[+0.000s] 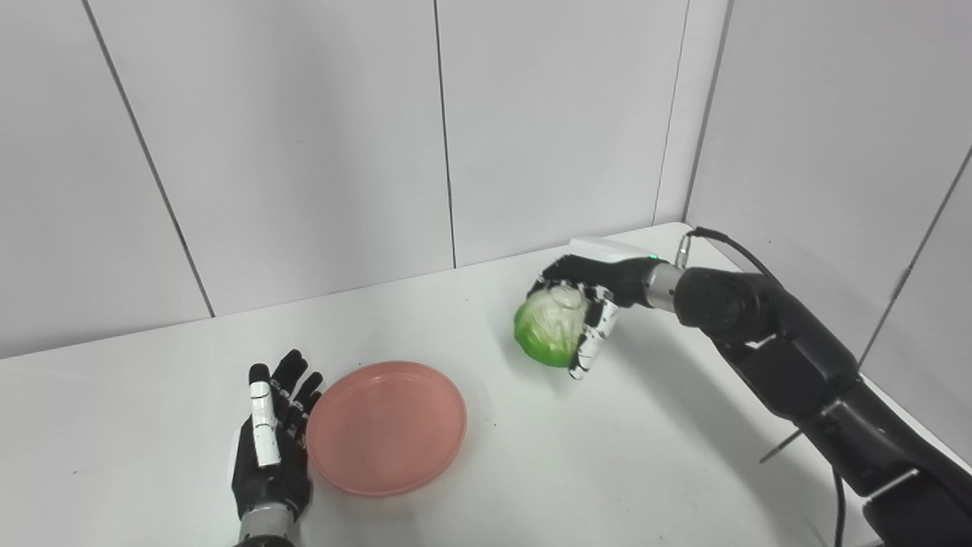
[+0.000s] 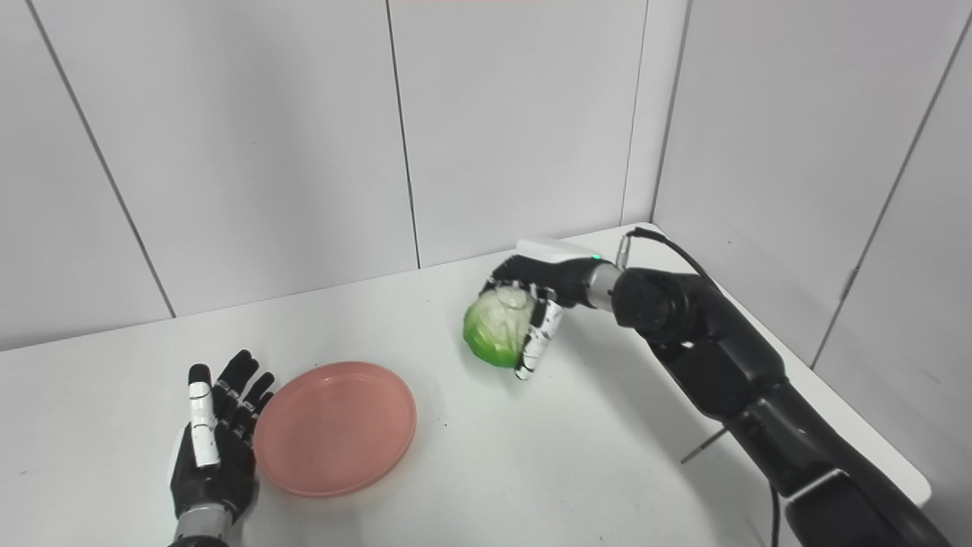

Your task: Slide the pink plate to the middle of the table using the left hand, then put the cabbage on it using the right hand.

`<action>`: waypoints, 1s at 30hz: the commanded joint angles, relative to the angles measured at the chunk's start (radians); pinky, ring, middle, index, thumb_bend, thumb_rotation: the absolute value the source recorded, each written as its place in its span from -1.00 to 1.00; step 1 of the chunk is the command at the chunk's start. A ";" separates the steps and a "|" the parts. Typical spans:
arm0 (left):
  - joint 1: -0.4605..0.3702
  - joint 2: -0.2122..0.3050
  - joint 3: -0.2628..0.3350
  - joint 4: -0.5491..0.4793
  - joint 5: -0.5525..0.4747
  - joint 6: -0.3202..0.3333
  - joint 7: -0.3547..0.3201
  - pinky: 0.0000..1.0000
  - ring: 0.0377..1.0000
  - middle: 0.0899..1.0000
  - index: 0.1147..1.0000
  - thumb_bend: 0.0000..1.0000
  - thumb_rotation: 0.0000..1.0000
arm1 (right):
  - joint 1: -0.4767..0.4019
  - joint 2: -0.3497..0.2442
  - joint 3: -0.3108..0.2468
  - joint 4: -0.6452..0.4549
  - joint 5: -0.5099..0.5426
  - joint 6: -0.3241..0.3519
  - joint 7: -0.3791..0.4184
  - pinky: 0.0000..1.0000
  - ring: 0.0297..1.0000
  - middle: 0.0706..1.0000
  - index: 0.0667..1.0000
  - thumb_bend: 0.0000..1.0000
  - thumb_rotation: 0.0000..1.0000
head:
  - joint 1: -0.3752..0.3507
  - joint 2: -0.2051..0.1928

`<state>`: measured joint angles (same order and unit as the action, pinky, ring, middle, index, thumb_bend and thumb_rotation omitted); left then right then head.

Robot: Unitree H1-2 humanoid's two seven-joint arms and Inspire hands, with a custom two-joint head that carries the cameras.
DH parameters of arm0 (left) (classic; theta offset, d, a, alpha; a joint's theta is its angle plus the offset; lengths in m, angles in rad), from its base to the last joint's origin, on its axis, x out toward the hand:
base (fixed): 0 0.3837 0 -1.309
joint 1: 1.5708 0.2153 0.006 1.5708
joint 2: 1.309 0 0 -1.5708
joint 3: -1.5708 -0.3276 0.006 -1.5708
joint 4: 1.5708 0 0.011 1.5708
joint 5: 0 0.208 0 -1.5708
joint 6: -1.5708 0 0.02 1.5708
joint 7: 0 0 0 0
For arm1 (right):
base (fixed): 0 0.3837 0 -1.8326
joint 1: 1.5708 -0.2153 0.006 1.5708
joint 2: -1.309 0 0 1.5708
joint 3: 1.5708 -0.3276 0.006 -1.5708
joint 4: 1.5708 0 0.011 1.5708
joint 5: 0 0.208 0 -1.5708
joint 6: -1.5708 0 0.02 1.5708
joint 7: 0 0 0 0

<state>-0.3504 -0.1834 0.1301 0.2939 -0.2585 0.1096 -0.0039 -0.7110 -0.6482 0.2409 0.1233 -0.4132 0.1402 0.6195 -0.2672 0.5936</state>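
The pink plate (image 1: 386,427) lies flat on the white table (image 1: 577,463), left of centre. My left hand (image 1: 271,441) is open, fingers straight, resting against the plate's left rim; it also shows in the right eye view (image 2: 215,444). My right hand (image 1: 588,300) is shut on the green and white cabbage (image 1: 550,325), fingers wrapped over its top and right side, holding it just above the table to the right of and behind the plate. The cabbage also shows in the right eye view (image 2: 497,325).
White wall panels stand close behind the table and along its right side. The table's right edge (image 2: 873,425) runs under my right arm (image 2: 721,365). A cable hangs from the right arm.
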 commanded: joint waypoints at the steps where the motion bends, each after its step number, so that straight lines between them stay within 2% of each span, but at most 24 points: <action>1: 0.049 -0.022 -0.005 0.071 0.017 0.038 0.042 0.85 0.73 0.80 0.48 0.40 0.73 | -0.080 0.010 -0.005 -0.052 0.015 -0.001 0.007 -0.42 -0.33 -0.22 -0.03 0.05 -1.00 | 0.001 -0.001; 4: 0.049 -0.044 -0.014 0.077 0.036 0.028 0.057 0.81 0.73 0.78 0.47 0.40 0.71 | -0.097 0.031 0.003 -0.068 0.031 -0.015 0.017 -0.44 -0.35 -0.22 -0.02 0.05 -1.00 | 0.083 0.003; 10: 0.035 -0.073 -0.027 0.127 0.054 -0.026 0.082 0.85 0.73 0.78 0.41 0.33 0.72 | -0.132 0.080 0.025 -0.069 0.051 -0.059 0.016 -0.42 -0.32 -0.22 -0.02 0.05 -1.00 | 0.173 0.003; 11: 0.032 -0.077 -0.032 0.138 0.059 -0.036 0.089 0.85 0.73 0.78 0.41 0.33 0.72 | -0.139 0.094 0.030 -0.057 0.054 -0.079 0.010 -0.42 -0.32 -0.22 -0.02 0.05 -1.00 | 0.202 0.002; 17: 0.014 -0.084 -0.057 0.209 0.097 -0.104 0.117 0.77 0.67 0.75 0.43 0.32 0.77 | -0.162 0.150 0.071 -0.009 0.023 -0.162 -0.012 -0.35 -0.25 -0.20 -0.03 0.06 -1.00 | 0.270 0.003; 24: 0.008 -0.084 -0.064 0.230 0.111 -0.132 0.133 0.80 0.67 0.75 0.44 0.32 0.77 | -0.165 0.205 0.121 0.032 -0.013 -0.184 -0.009 -0.35 -0.26 -0.19 -0.04 0.06 -1.00 | 0.300 0.001; 27: 0.011 -0.080 -0.065 0.222 0.115 -0.125 0.136 0.91 0.66 0.75 0.45 0.31 0.79 | -0.160 0.227 0.147 0.060 -0.031 -0.204 -0.014 -0.33 -0.24 -0.19 -0.03 0.06 -1.00 | 0.300 0.001; 30: 0.015 -0.079 -0.063 0.213 0.114 -0.118 0.136 0.89 0.64 0.74 0.44 0.30 0.78 | -0.152 0.246 0.167 0.097 -0.046 -0.224 -0.022 -0.34 -0.26 -0.19 -0.03 0.05 -1.00 | 0.300 0.001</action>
<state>-0.4032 -0.2197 0.0567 0.4604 -0.1362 -0.0809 0.0965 -0.8190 -0.4036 0.4162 0.2273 -0.4565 -0.0467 0.6269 0.0322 0.5952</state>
